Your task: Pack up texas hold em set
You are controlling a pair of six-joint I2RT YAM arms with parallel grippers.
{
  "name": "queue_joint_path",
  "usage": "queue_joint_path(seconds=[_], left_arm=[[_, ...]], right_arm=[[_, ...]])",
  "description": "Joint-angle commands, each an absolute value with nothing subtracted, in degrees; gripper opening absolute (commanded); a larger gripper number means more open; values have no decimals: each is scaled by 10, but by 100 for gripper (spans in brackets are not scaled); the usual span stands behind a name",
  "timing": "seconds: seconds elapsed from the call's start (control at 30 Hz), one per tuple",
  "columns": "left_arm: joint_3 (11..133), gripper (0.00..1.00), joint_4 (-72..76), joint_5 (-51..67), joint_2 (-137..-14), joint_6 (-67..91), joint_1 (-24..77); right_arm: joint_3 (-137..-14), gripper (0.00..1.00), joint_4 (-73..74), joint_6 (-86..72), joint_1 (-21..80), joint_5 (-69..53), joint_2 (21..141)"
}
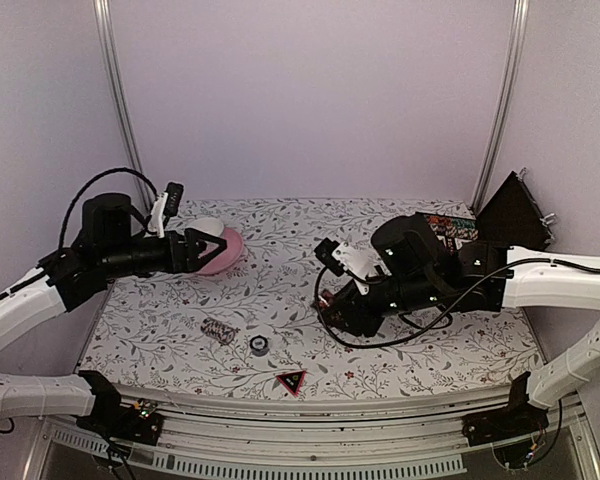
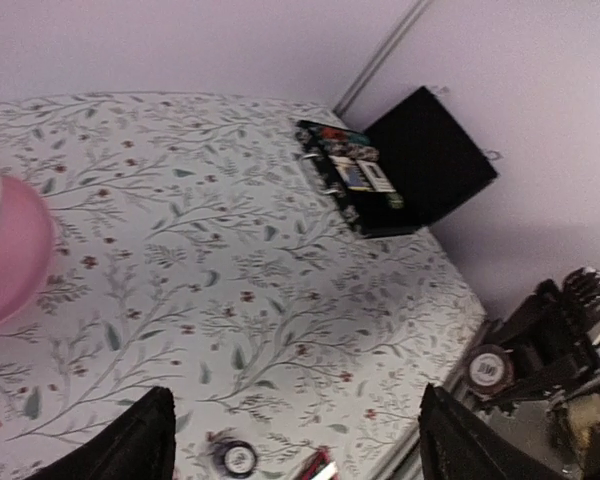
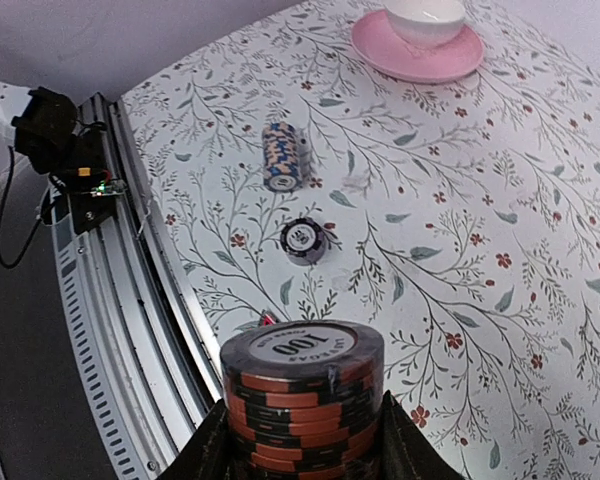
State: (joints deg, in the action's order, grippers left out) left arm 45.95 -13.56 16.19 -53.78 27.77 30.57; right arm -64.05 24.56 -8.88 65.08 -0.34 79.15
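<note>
My right gripper (image 3: 302, 425) is clamped on an orange chip roll (image 3: 302, 395), one finger on each side, a "100" chip on top. In the top view it sits centre-right, above the table (image 1: 400, 345), chips pointing to the left. My left gripper (image 2: 295, 395) is spread wide with nothing between the fingers (image 2: 130, 445). In the top view it hangs centre-left, just beside the saucer (image 1: 230, 250) and cup (image 1: 208, 230).

The case (image 1: 460, 235) is in the back right corner, open, its lid upright, with card boxes inside; the details are too small to read. A blue chip roll (image 1: 218, 328) lies on its side at lower left of centre. A black chip (image 1: 259, 345) is just to the right of it, not touching. The marker (image 1: 290, 381) lies flat near the front edge, apart from both. The chips and marker are well apart from the case.
</note>
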Motion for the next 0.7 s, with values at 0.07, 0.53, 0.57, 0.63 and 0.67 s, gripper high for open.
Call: queue_joint_path(seconds=[0.07, 0.53, 0.57, 0.63, 0.67], left_arm=[[468, 88, 6, 305, -590, 471, 449], [446, 93, 96, 303, -694, 547, 556], [446, 93, 99, 303, -699, 547, 558], [447, 94, 105, 302, -708, 548, 561], [448, 93, 108, 301, -712, 550, 563]], right_arm=[[-636, 28, 169, -25, 653, -91, 759], [-646, 29, 167, -6, 676, -85, 773], [-648, 29, 169, -6, 676, -84, 774], [-652, 29, 174, -6, 677, -82, 777], [-654, 29, 175, -6, 679, -80, 778]])
